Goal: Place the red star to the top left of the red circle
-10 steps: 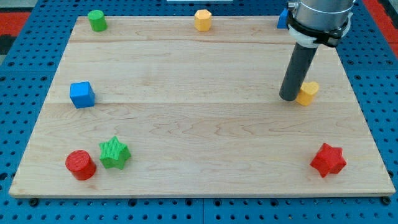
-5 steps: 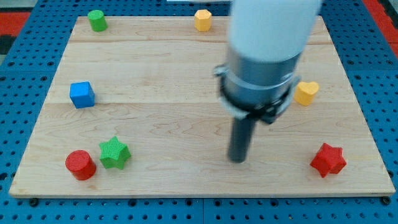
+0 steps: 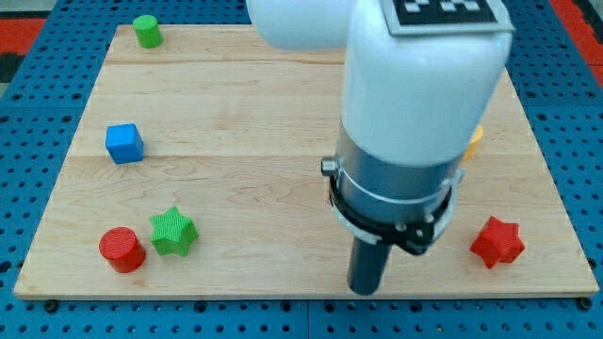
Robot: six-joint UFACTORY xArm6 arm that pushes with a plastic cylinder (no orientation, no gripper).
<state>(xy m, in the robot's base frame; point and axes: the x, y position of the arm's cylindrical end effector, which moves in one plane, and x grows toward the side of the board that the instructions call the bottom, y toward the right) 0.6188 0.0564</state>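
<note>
The red star point(image 3: 497, 242) lies near the board's bottom right corner. The red circle point(image 3: 122, 250) lies near the bottom left corner, with a green star point(image 3: 172, 232) just to its upper right. My tip point(image 3: 365, 288) rests on the board near the bottom edge, well to the left of the red star and far to the right of the red circle. It touches no block.
A blue cube point(image 3: 124, 143) sits at the left. A green cylinder point(image 3: 146, 30) stands at the top left corner. A yellow block point(image 3: 472, 138) peeks out behind the arm at the right. The arm's white body covers the top middle of the wooden board point(image 3: 236, 113).
The arm has swung from the yellow block at the right down toward the board's bottom edge. My tip moved down and left. No block has moved.
</note>
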